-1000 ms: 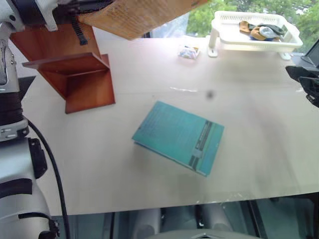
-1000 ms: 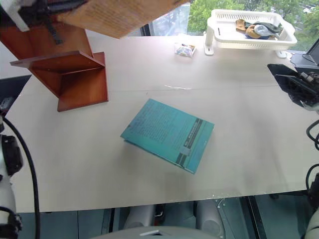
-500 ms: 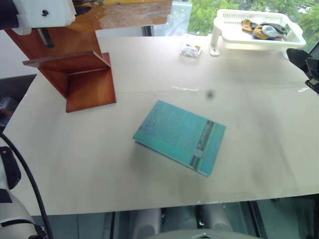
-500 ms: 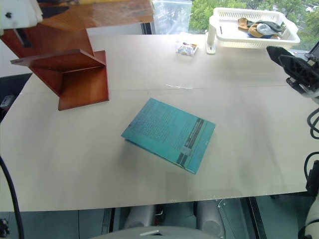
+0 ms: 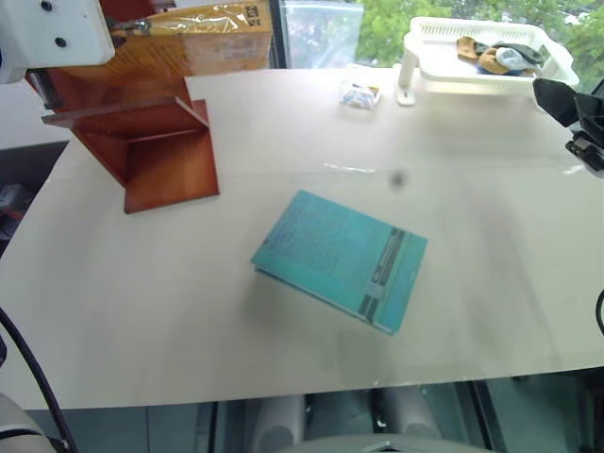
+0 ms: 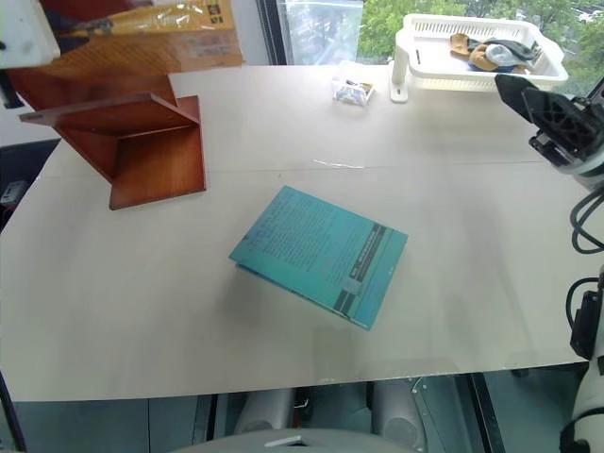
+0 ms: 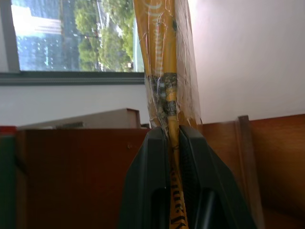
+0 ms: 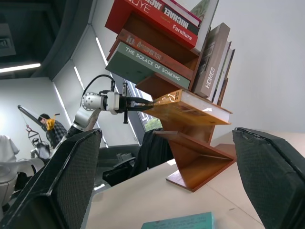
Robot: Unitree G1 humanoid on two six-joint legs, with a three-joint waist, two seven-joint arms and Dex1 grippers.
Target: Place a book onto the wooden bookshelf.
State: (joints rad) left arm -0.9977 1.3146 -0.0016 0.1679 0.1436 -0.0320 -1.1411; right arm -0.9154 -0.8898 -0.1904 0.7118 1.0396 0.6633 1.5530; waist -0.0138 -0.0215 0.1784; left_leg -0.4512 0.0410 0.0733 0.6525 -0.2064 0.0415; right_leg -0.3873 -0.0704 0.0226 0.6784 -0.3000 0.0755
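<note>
Here, my left gripper [image 7: 172, 138] had its jaws clamped on the orange-yellow book [image 8: 188, 109], held flat over a board of the wooden bookshelf [image 5: 156, 142]; release remained. The right gripper [image 8: 167, 181] was spread empty.

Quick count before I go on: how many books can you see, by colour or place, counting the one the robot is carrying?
Orange-yellow book, held at the wooden bookshelf: 1
Teal book, flat on the table: 1
Books already stacked in the shelf: at least 5, a few more partly hidden
Total: at least 7
</note>
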